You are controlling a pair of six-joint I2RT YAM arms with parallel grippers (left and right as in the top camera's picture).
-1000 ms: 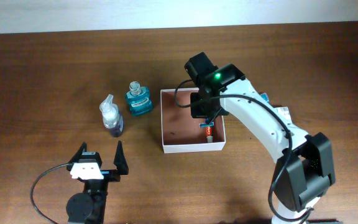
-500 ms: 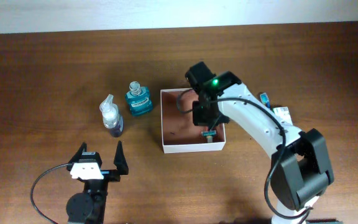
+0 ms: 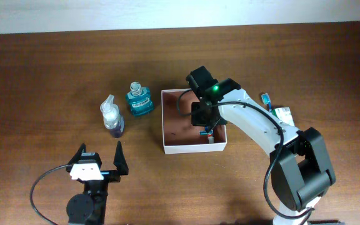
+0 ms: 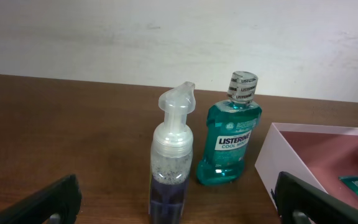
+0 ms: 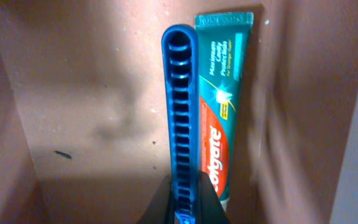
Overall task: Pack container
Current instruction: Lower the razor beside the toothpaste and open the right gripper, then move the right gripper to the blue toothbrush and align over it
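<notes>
The container, a shallow white-walled box with a pinkish-brown inside, sits at the table's middle; its floor fills the right wrist view. My right gripper reaches down into it, shut on a blue razor. The razor points along a Colgate toothpaste tube that lies flat by the box's right wall. My left gripper stands open near the front left, holding nothing. It faces a foam pump bottle and a teal mouthwash bottle, with the container's wall to their right.
The pump bottle and the mouthwash bottle stand upright left of the box. A small blue item and a white packet lie right of the box, beside the right arm.
The right arm has shifted down further into the box with the razor in its grip. The left arm has not moved.
</notes>
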